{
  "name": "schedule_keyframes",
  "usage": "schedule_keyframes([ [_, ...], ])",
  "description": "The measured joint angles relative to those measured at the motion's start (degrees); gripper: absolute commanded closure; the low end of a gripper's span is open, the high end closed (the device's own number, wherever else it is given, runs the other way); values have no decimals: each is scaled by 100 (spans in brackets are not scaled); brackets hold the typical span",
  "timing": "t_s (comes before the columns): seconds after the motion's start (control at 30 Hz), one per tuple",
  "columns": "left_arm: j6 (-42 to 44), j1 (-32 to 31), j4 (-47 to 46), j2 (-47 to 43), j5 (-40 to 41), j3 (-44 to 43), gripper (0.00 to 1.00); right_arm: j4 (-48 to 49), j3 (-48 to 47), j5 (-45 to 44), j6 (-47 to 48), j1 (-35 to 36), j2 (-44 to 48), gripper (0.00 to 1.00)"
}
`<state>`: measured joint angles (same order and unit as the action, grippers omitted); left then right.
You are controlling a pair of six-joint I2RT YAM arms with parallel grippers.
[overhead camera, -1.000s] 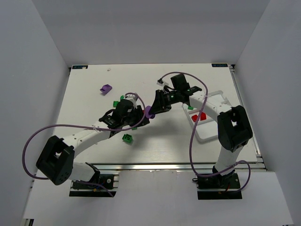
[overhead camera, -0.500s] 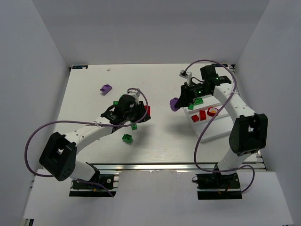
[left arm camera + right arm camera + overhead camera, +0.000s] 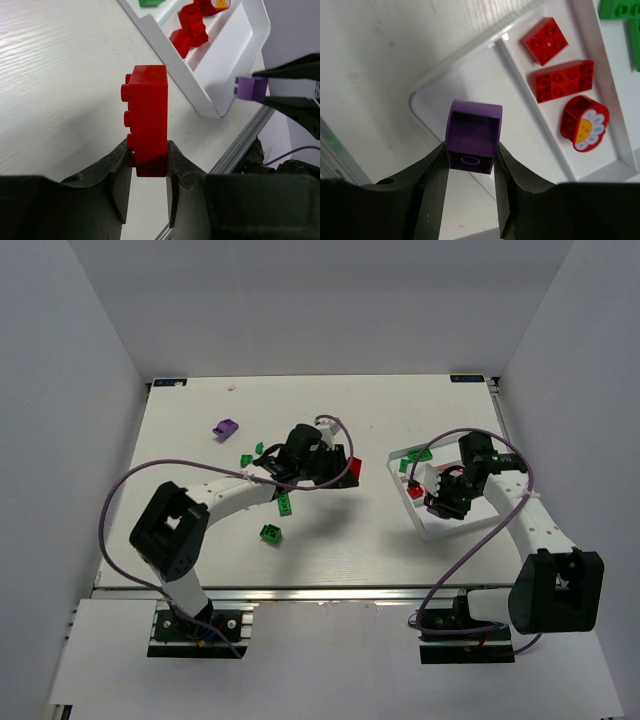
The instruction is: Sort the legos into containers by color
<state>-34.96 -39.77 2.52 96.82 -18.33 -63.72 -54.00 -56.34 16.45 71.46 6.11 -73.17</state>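
Step in hand: as I read it, setting the purple piece down in the tray's bare lane, with the red one to follow.
Right gripper [image 3: 471, 151]: closed to brick width on a purple plastic lego with a rounded end [image 3: 473, 129], hollow underside towards the wrist camera.
Its place: above the white plastic three-lane tray [image 3: 426, 84], over the empty lane [image 3: 520, 145] beside a rounded corner. I cannot tell how high.
Left gripper [image 3: 148, 150]: clamped on a red studded plastic brick [image 3: 150, 112], held upright over the bare white desk [image 3: 200, 540] mid-width, short of the tray.
Tray: near the desk's right edge. The middle lane holds a square red brick [image 3: 544, 41], a long red brick [image 3: 563, 80] and a red round flower piece [image 3: 584, 124].
Loose stock: small green bricks [image 3: 270, 533] left of centre and a loose purple brick [image 3: 226, 427] towards the far-left corner.
Handling note: I would lower straight down, staying clear of the divider and outer wall, and open only once low. I would also keep the left arm back, as the grippers are near each other.
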Motion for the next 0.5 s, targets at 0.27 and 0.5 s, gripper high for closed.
schedule_keyframes([
  [0.27, 26, -382, -46, 1143, -525, -1198, 100, 535, 0, -306, 286, -258, -483, 68],
  [0.5, 24, -638, -79, 1952, -798, -2081, 100, 741, -2, -232, 310, -542, -719, 41],
])
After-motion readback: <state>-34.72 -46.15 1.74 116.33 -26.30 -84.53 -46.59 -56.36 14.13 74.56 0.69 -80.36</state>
